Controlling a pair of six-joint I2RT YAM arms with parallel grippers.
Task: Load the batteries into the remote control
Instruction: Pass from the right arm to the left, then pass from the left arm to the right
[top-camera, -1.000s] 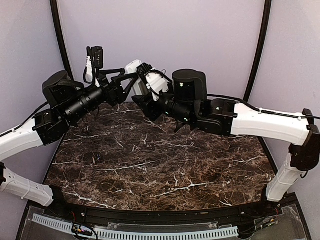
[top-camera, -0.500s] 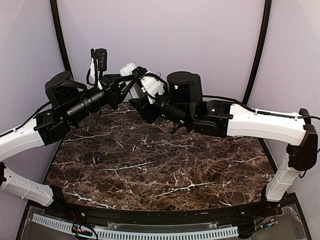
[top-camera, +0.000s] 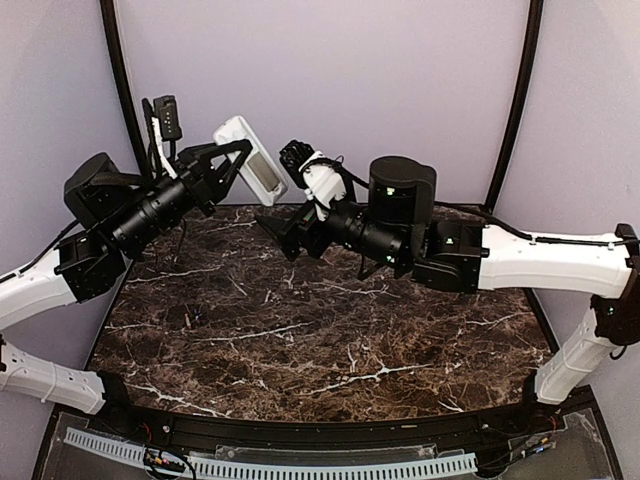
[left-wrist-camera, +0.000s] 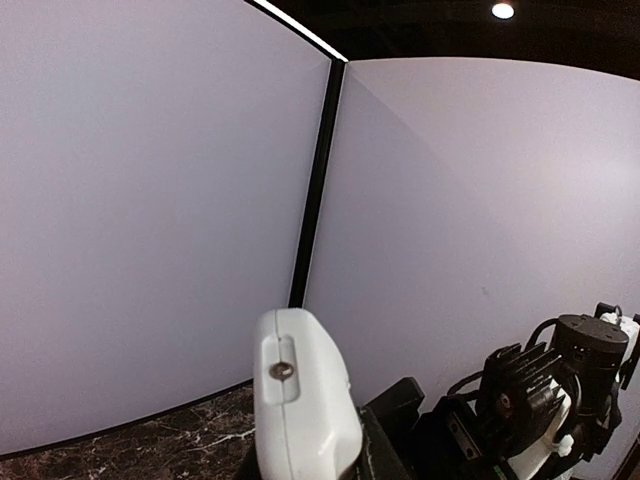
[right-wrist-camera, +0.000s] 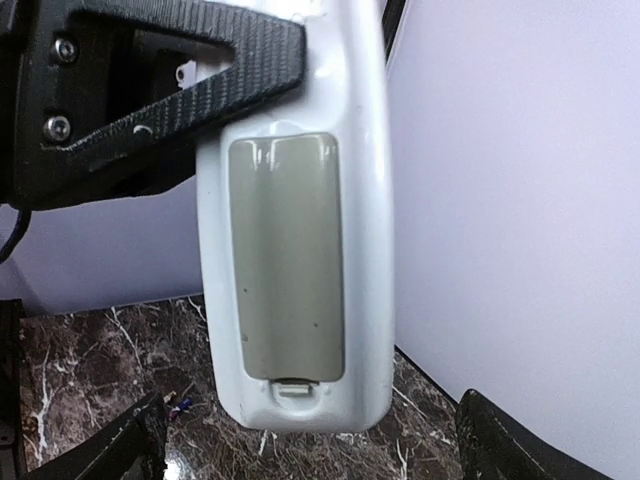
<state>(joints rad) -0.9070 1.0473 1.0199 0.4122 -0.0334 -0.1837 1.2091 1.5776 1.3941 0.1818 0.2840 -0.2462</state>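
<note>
While hovering above the dark marble worktop (top-camera: 300, 330), holds right end effector (right-wrist-camera: 315, 455) spread wide, touching nothing. Just beyond, grips remote control (right-wrist-camera: 290, 270) tight in left end effector (top-camera: 232, 160), aloft at far left, grey bay (right-wrist-camera: 287, 260) facing right wrist camera.

Table top: dark brown marble (top-camera: 300, 330) with white veins, glossy.
Backdrop: plain lilac walls (top-camera: 330, 80) on 3 sides.
Frame: 2 black curved poles, left (top-camera: 118, 70) and right (top-camera: 520, 90), rising from the table's far corners.
Near edge: white slotted cable duct (top-camera: 300, 465).
Overhead: 1 round ceiling light (left-wrist-camera: 502, 10).
Speck: tiny blue-red bit (right-wrist-camera: 180, 404) on the marble, too small to identify.
</note>
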